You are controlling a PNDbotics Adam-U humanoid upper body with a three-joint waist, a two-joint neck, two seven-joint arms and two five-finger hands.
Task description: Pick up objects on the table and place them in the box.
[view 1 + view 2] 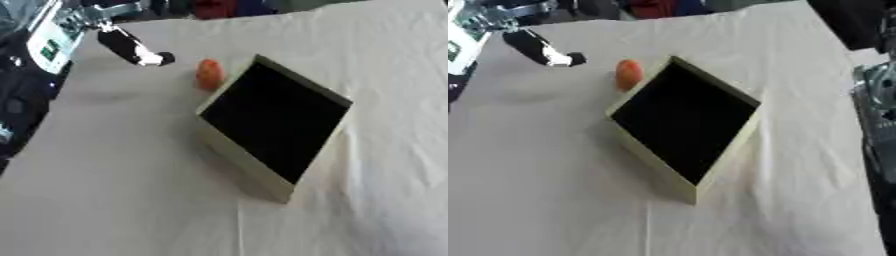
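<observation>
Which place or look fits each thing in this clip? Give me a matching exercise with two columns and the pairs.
Things:
1. box
2. orange object
3. left hand
4. tablecloth

Descriptions:
A. white, wrinkled, covering the table
B. small and rounded, just outside the box's far-left wall
C. pale walls, dark inside
D. black with a white band behind a black tip, raised at the upper left

Pairs: 1-C, 2-B, 3-D, 4-A

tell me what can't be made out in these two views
- Box interior: uniformly dark in both views, so any contents are unreadable.
- Orange object: blurred; only colour and rounded shape show.
- Left hand: blurred in both views; its fingers' state is unreadable.
- Right hand: not fully shown; right eye view's edge shows only part of it.
</observation>
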